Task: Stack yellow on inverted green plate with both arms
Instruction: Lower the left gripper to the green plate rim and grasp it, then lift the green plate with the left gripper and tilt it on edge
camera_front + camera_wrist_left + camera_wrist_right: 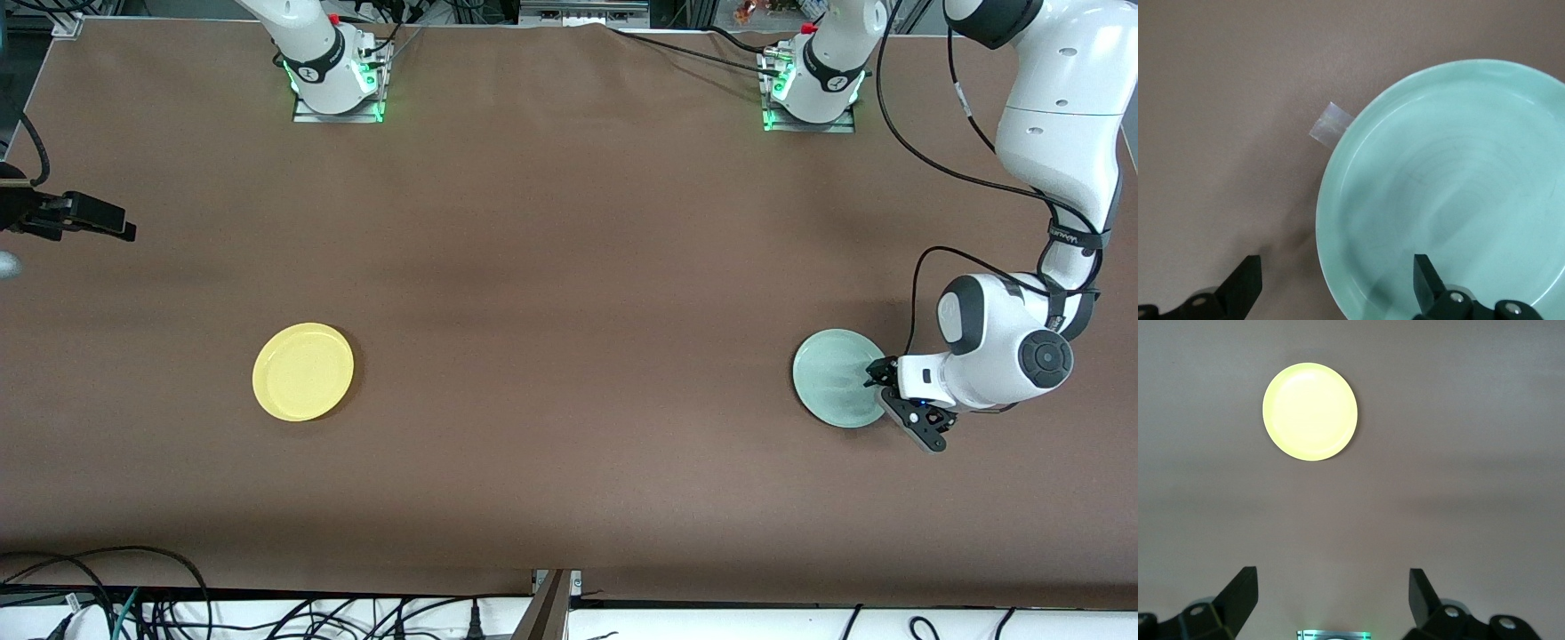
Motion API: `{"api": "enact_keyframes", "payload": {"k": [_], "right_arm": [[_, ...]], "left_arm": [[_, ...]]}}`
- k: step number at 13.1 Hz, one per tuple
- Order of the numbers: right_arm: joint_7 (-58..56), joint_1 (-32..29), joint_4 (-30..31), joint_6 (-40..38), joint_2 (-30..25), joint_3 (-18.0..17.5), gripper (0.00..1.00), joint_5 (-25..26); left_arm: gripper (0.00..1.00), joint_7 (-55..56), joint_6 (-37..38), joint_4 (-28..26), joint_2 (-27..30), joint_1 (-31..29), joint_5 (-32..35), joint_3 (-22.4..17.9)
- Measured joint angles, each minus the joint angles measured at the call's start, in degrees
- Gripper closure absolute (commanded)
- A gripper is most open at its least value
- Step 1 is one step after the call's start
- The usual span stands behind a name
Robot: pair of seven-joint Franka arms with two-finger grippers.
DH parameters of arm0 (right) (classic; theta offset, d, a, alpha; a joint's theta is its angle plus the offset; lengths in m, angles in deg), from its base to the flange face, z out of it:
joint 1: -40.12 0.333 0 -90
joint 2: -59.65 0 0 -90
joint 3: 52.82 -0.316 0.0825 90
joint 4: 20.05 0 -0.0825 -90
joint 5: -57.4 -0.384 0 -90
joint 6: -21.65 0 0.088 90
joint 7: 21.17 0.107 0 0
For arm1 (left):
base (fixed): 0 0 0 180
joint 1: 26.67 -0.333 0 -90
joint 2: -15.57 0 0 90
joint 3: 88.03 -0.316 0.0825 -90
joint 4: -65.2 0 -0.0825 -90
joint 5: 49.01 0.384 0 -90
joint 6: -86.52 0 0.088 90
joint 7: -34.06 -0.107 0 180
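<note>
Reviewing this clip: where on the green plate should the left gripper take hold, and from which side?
Best at the raised rim: the green plate lies flat, offering nothing else. Come from the left arm's end of the table, where the open left gripper already straddles that edge, one finger over the inside.

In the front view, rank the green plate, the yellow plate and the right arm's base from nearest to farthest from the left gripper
1. green plate, right at the open left gripper.
2. yellow plate, toward the right arm's end.
3. right arm's base, along the table's top edge.
</note>
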Motion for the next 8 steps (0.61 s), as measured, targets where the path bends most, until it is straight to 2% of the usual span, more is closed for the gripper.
{"api": "enact_keyframes", "payload": {"k": [1, 2, 3, 4, 8], "right_arm": [[0.0, 0.0, 0.0, 0.0, 0.0, 0.0, 0.00, 0.0], [0.0, 0.0, 0.0, 0.0, 0.0, 0.0, 0.00, 0.0], [0.0, -0.1, 0.0, 0.0, 0.0, 0.0, 0.00, 0.0], [0.0, -0.1, 0.0, 0.0, 0.0, 0.0, 0.00, 0.0], [0.0, -0.2, 0.0, 0.0, 0.0, 0.0, 0.00, 0.0]], "left_arm": [[0.33, -0.5, 0.0, 0.0, -0.3, -0.4, 0.0, 0.1], [0.69, -0.8, 0.0, 0.0, -0.6, -0.7, 0.0, 0.2], [0.97, -1.1, 0.0, 0.0, -0.7, -1.0, 0.0, 0.5], [1.00, -1.7, 0.0, 0.1, -0.7, -1.1, 0.0, 0.6], [1.00, -3.2, 0.2, 0.5, -0.6, -1.2, -0.1, 1.1]]}}
